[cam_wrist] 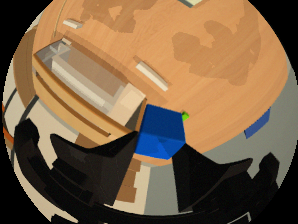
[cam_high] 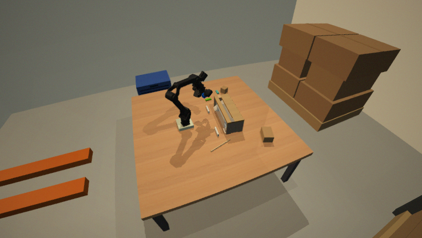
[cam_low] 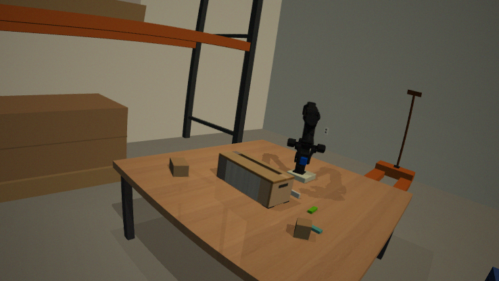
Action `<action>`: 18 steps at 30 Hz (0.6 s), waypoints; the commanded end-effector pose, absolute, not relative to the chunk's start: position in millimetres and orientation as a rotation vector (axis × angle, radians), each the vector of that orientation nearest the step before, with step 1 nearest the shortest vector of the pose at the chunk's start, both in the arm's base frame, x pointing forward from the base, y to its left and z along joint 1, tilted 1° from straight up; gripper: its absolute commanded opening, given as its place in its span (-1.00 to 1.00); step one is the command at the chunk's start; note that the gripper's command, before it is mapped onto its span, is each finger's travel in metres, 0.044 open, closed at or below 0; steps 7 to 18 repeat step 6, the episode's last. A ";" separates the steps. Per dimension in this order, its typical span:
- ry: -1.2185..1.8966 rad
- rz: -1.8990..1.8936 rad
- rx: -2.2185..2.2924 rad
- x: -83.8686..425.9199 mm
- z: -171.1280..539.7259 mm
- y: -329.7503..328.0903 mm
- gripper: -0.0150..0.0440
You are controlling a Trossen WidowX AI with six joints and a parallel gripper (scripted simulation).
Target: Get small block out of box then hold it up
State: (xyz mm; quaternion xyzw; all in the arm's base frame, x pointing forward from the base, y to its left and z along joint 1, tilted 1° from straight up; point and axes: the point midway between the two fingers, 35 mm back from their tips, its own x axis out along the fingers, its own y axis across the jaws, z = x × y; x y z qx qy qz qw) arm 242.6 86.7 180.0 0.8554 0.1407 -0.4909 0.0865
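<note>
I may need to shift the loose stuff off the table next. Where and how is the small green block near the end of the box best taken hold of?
Grip the green block across its short width, on the two long side faces, coming straight down from above. It lies flat on the table with bare wood on both sides, apart from the box. The gripper is shut on the blue block and would probably have to put it down first.

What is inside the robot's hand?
A blue block sits pinched in the hand, lifted above the table. The fingers cover its sides, so only its top and front show.
</note>
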 end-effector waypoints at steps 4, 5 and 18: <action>0.430 -1.460 2.546 242.0 180.6 87.2 -0.49; 0.430 -1.460 2.546 242.0 180.6 87.2 -0.49; 0.430 -1.460 2.546 242.0 180.6 87.2 -0.49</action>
